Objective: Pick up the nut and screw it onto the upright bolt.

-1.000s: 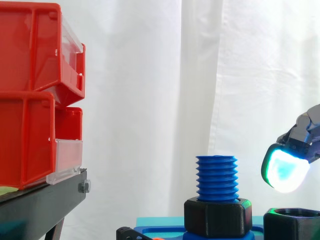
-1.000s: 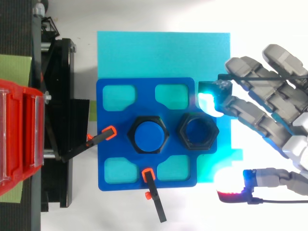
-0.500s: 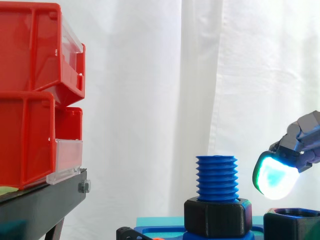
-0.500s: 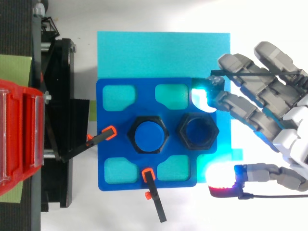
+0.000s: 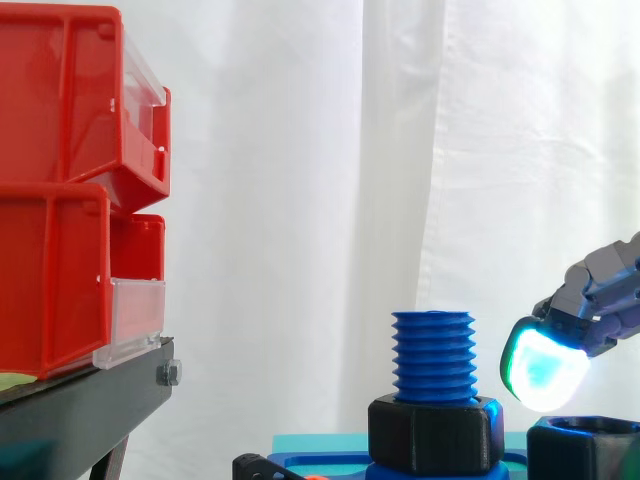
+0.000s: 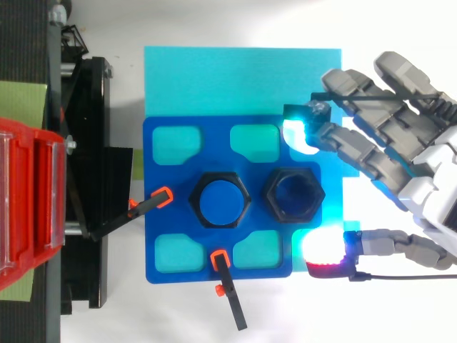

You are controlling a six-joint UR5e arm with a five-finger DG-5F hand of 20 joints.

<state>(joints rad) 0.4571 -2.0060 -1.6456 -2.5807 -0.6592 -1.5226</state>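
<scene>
We see the hand [image 6: 418, 189] at the right of the blue fixture plate [image 6: 164, 243], its fingers spread and relaxed, grasping nothing. In the top view one fingertip pad [image 6: 298, 133] glows cyan-white by the plate's upper right corner. The thumb [image 6: 325, 255] glows red-magenta lower down, so the loose black nut [image 6: 294, 195] lies between the two. From the side, that cyan pad [image 5: 543, 365] hangs just above the nut [image 5: 585, 448], apart from it and level with the bolt's threads. We judge this wide spread to be the set-up for a pinch across the nut, not yet made.

The nut sits at the plate's right side, hole up, just beside the upright blue bolt [image 6: 219, 200], which should allow a straight lift and a short carry. A black hex collar [image 5: 435, 433] rings the bolt's base, leaving the threads free above. Two black clamps with orange tips [image 6: 161, 195] reach the plate's edges, we judge to stop it turning during screwing. The plate rests on a cyan mat [image 6: 243, 78], beside the black stand [image 5: 80, 400] carrying red bins [image 5: 60, 190].
</scene>
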